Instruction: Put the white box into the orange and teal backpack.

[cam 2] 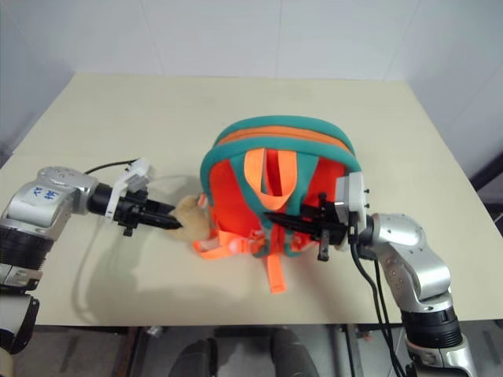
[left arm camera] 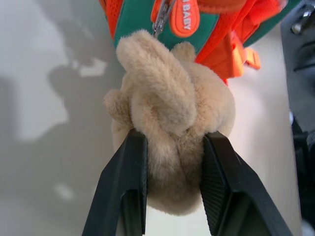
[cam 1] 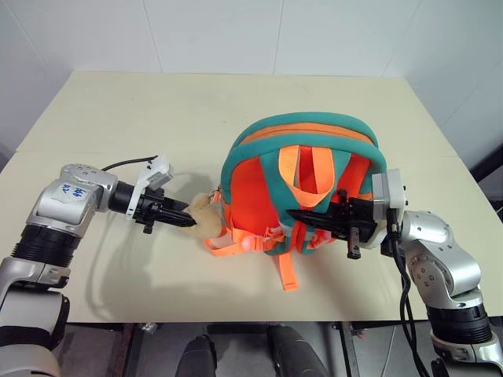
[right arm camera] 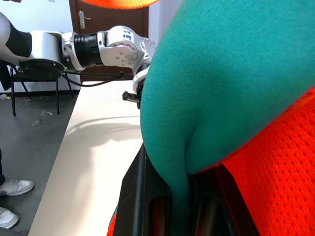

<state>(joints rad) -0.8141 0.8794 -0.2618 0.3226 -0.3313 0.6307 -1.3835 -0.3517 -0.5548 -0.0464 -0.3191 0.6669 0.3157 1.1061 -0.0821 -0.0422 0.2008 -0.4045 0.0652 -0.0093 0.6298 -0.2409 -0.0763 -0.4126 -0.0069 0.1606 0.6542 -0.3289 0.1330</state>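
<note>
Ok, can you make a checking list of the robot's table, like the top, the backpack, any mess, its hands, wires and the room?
Surface: cream table, bare around the bag.
Job's things: orange and teal backpack stands upright, straps toward the robot; white box nothing seen.
Clutter: nothing seen.
Grippers: left gripper is closed on the backpack's tan plush toy; right gripper pinches a teal strap.
Cables: black cable at the left wrist.
Surroundings: white walls; someone's shoes on the floor.

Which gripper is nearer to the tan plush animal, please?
Left. The left gripper clasps the plush animal; the right gripper pinches the backpack strap beyond it.
</note>
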